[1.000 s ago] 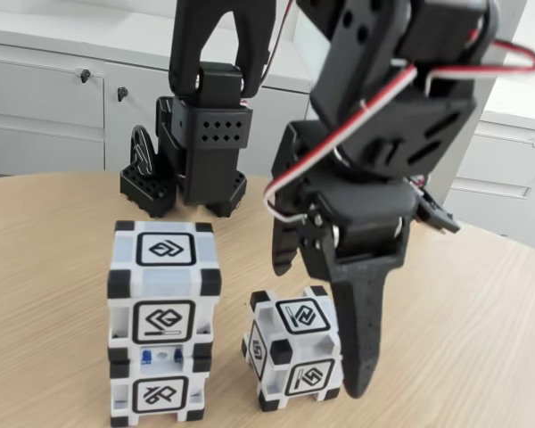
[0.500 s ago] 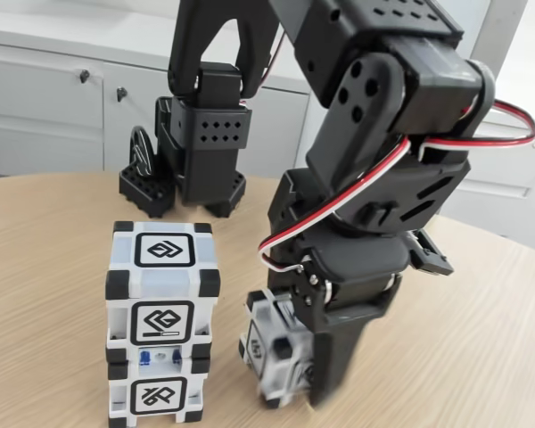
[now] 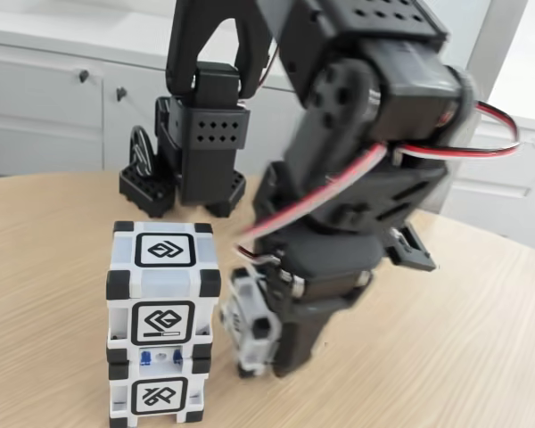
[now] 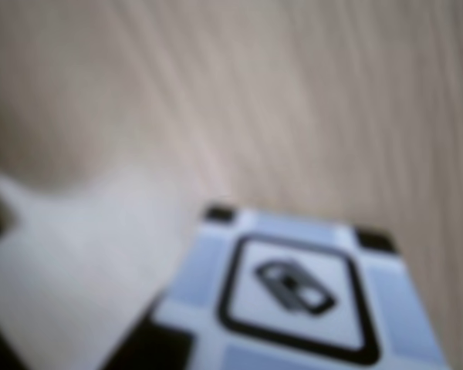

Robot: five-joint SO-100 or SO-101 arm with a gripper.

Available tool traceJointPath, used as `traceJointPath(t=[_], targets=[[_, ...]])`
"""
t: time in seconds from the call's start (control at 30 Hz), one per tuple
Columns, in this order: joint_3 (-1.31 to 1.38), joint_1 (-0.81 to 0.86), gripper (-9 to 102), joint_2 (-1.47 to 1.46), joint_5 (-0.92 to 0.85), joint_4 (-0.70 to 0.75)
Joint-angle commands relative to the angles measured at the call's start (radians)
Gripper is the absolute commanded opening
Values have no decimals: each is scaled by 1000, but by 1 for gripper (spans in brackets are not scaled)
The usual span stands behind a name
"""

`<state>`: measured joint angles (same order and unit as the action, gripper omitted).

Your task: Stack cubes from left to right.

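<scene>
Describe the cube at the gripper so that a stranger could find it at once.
On the round wooden table, start at the two-cube stack in the fixed view. Just right of it, the third cube is between the black gripper's jaws, tilted and alone, not stacked.

Lower left of frame: two cubes stacked, the upper cube point(image 3: 163, 283) squarely on the lower cube point(image 3: 158, 390), both upright on the wooden table point(image 3: 464, 357). Each shows a black-framed glyph on its front face; the upper one also on its top.

Centre of frame: the black arm point(image 3: 374, 134) bends down from the upper edge. Its gripper point(image 3: 272, 334) is low, just right of the stack, with a third cube point(image 3: 248, 323) between the jaws, tilted and blurred. Whether this cube touches the table cannot be determined.

Upper left: the arm base point(image 3: 196, 156) stands on the table's far edge, white cabinets point(image 3: 45, 107) behind.
</scene>
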<state>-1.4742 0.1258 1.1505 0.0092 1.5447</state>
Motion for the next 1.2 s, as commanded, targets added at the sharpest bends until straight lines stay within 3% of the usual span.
traceJointPath(t=[0.0,0.43,0.73,0.93,1.17], targets=[[44,60,19,199,0,12],[71,100,20,526,66,0],[305,98,22,538,112,31],[321,101,22,520,41,179],[321,210,22,520,15,183]])
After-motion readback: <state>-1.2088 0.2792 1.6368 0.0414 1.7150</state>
